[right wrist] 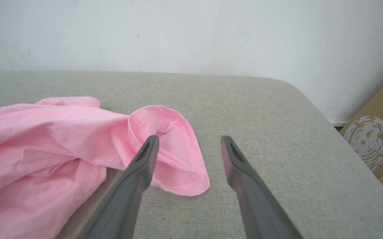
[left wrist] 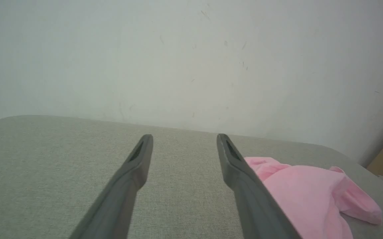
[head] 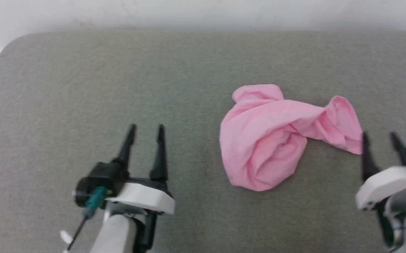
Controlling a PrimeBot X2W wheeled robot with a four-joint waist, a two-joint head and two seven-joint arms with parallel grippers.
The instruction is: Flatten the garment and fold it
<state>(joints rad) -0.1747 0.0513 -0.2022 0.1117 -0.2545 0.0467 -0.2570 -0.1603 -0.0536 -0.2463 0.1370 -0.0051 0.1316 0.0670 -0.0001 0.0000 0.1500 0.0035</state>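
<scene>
Left gripper (head: 146,127): the fingers are spread and hold nothing. We hover over bare grey padded surface (head: 83,88), and the cloth lies well off to this gripper's right.

Garment (head: 266,140): it is a crumpled pink heap between our two grippers, much nearer the right one. A twisted leg runs out from the heap toward that gripper.

Right gripper (head: 379,135): the fingers are parted and empty. The hemmed leg opening (right wrist: 175,132) lies just ahead of its left finger, but the two do not touch.

Step in hand: we judge this to be the first reach. Nothing is flattened yet.

Doing it well: we would pinch a single layer at the hem with the right gripper. We would then bring the left gripper across to the heap's near edge and draw the two apart, low over the surface, so the twist unwinds rather than tightens.

Risk: the thin fabric may bunch up, or two layers may get caught together.

Around: a pale wall (left wrist: 191,59) rises beyond the fingertips. A cardboard box (right wrist: 377,146) stands past the surface's edge, to the right gripper's right.

In the way: nothing lies between the fingers and the cloth. As we see it, the twist itself is the obstacle.
</scene>
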